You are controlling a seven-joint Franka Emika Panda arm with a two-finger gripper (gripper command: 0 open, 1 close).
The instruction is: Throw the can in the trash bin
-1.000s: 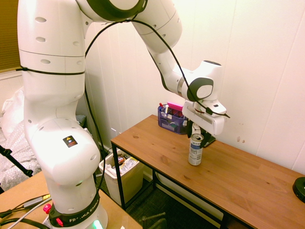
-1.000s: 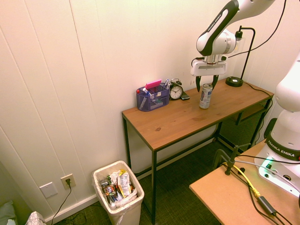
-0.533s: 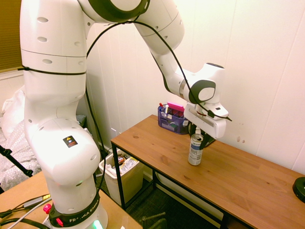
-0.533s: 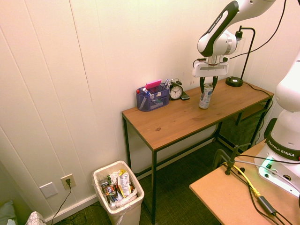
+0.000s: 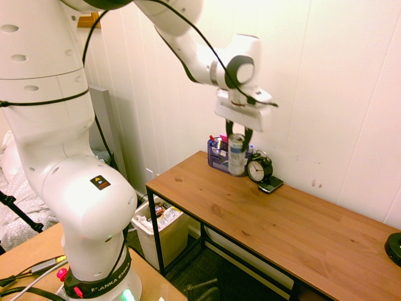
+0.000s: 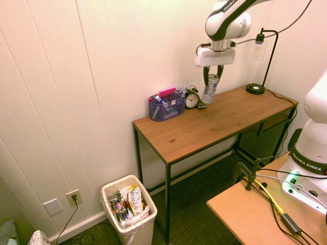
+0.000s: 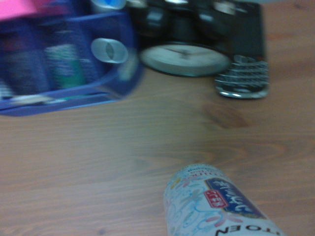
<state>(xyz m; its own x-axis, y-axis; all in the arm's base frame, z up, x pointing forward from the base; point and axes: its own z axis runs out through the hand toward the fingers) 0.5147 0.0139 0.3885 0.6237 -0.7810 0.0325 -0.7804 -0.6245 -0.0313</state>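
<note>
The gripper pinches the can near its top, fingers clamped on either side, holding it upright in the air above the middle of the wooden table. It hangs in front of the black alarm clock and blue organiser. In the blurred wrist view, what seems a phone lies by the clock. The trash bin stands on the floor off the table's end.

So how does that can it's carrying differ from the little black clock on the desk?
The can is a tall, slim, pale cylinder; the clock is shorter, round-faced and black. The can hangs in the air, clamped in the gripper, while the clock stands on the wooden desk by the wall. The can bears printed lettering, the clock a white dial. Both stand upright.
</note>
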